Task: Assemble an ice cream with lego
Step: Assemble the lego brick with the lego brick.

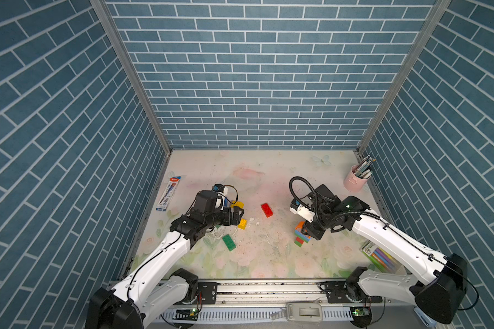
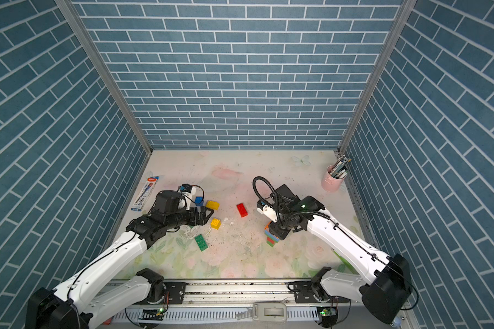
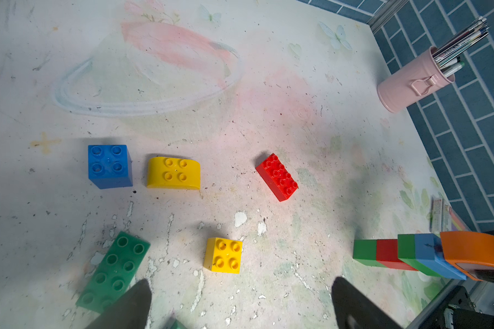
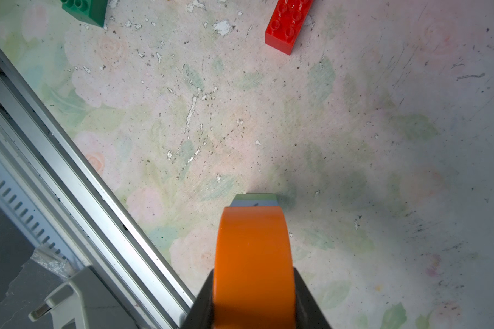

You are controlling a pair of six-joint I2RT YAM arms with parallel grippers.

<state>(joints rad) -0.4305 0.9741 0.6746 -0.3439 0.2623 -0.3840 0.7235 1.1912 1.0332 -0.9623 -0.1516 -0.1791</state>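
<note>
A lego stack [image 1: 300, 239] of green, red, green and blue bricks stands right of centre, also visible in the left wrist view [image 3: 405, 253]. On top of it sits a rounded orange brick [image 4: 253, 250], and my right gripper [image 4: 253, 287] is shut on that brick. My left gripper [image 3: 241, 307] hangs open and empty just short of a yellow square brick [image 3: 223, 255]. Loose around it lie a yellow rounded brick [image 3: 173, 173], a blue square brick [image 3: 109, 166], a green oblong brick [image 1: 229, 242] and a red oblong brick [image 1: 267, 210].
A pink cup of pens [image 1: 356, 179] stands in the back right corner. A pack of coloured markers [image 1: 381, 256] lies under the right arm. A pen box [image 1: 168, 194] lies by the left wall. The metal rail [image 1: 268, 287] runs along the front edge.
</note>
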